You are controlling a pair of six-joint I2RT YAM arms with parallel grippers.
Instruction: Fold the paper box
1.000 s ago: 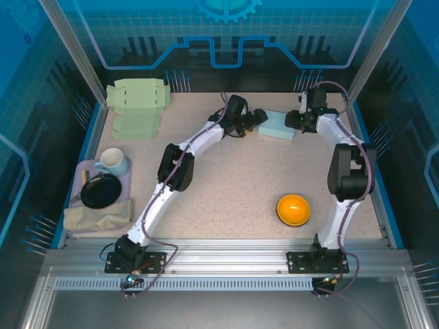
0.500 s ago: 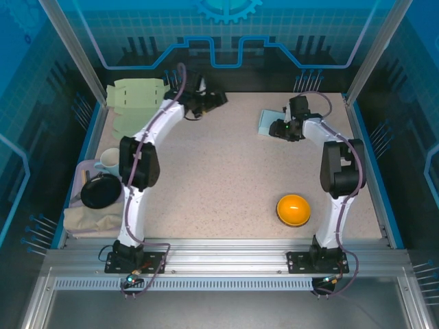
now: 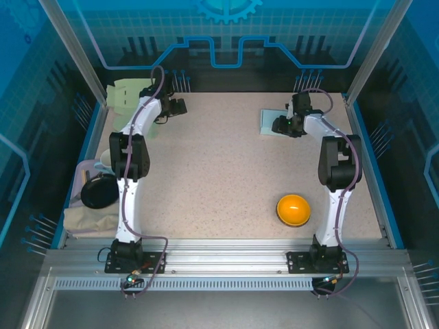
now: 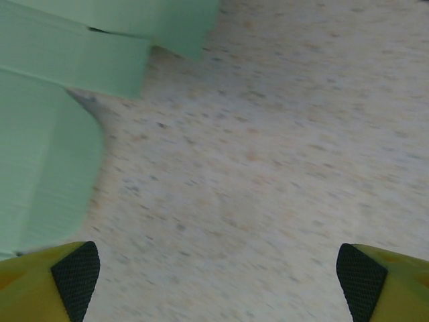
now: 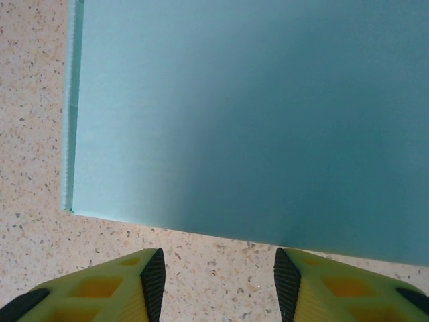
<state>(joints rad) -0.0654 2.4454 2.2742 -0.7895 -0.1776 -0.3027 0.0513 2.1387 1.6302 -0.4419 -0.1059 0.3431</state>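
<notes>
A light blue folded paper box (image 3: 267,121) (image 5: 255,114) lies flat at the back right of the table. My right gripper (image 3: 277,126) (image 5: 220,275) is open just short of its near edge, with bare table between the fingers. Flat pale green paper box sheets (image 3: 129,96) (image 4: 47,168) are stacked at the back left. My left gripper (image 3: 178,107) (image 4: 218,282) hovers beside their right edge, wide open and holding nothing. In the left wrist view the green sheets sit at the upper left, blurred.
An orange bowl (image 3: 293,209) sits at the front right. At the left edge a purple tray (image 3: 79,173) carries a black pan (image 3: 100,192) and a mug (image 3: 108,160), with a beige cloth (image 3: 96,219) in front. Frame posts stand at the back corners.
My left arm swung away from the blue box across the back of the table to the green stack, opening slightly wider. The right gripper stayed at the box, which shifted slightly left.
</notes>
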